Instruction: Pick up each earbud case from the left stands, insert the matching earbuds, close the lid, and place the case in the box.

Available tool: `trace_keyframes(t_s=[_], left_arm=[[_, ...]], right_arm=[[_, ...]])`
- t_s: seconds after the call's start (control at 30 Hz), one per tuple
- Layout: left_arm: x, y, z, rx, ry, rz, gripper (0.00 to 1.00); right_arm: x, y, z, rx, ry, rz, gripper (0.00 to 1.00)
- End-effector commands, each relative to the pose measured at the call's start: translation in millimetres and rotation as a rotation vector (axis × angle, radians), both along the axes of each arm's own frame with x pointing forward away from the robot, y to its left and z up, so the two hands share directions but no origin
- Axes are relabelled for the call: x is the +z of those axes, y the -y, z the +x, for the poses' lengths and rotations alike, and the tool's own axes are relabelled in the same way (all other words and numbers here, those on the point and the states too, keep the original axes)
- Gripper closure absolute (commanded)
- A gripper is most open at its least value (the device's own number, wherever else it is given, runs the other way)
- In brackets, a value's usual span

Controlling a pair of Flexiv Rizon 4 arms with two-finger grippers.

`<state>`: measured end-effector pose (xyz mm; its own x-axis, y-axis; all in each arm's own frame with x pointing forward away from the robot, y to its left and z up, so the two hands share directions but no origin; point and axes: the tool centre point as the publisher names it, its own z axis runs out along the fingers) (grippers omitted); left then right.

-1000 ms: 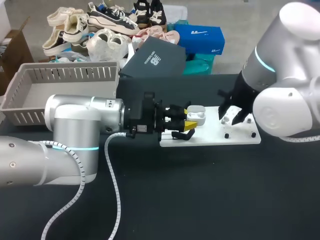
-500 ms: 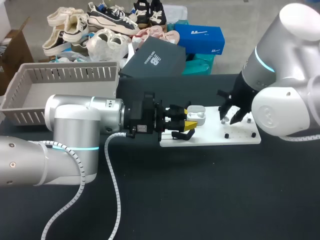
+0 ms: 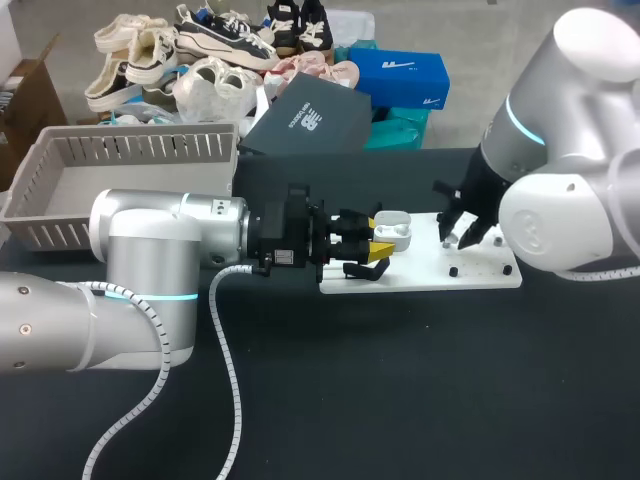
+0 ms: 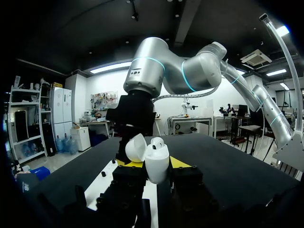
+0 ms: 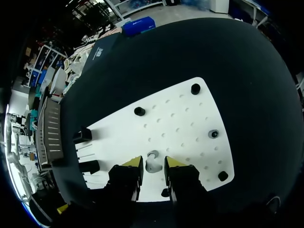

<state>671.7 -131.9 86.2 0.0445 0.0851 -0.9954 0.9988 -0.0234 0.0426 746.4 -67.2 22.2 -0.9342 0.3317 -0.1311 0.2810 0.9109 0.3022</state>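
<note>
Table plain black; board white, dotted with rows of small holes; pegs black; case glossy white; earbud pale grey-white; left gripper black, yellow tips; right gripper black, yellow tips too; left arm silver-grey, thin cyan ring; right arm silver-grey and white, cyan ring; cable white, spiral-wrapped; basket grey, slatted walls.

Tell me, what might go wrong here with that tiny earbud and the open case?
1. The loose earbud is held between the right pincer's tips on the white board. Being so small, it might slip or flick away when squeezed.
2. The left pincer holds the earbud case with its lid open. A clumsy insertion could knock out the seated earbud.
</note>
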Motion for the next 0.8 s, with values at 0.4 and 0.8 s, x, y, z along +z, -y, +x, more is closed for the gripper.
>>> trace_keyframes(t_s=[0.4,0.8], left_arm=[[-0.2,0.3,-2.1,0.008,0.002,-0.001,1.0],[-0.2,0.3,-2.1,0.008,0.002,-0.001,1.0]], right_arm=[[-0.4,-0.2,1.6,-0.001,0.0,-0.005,0.93],[6.6,2.3,-4.3,-0.001,0.006,-0.004,1.0]])
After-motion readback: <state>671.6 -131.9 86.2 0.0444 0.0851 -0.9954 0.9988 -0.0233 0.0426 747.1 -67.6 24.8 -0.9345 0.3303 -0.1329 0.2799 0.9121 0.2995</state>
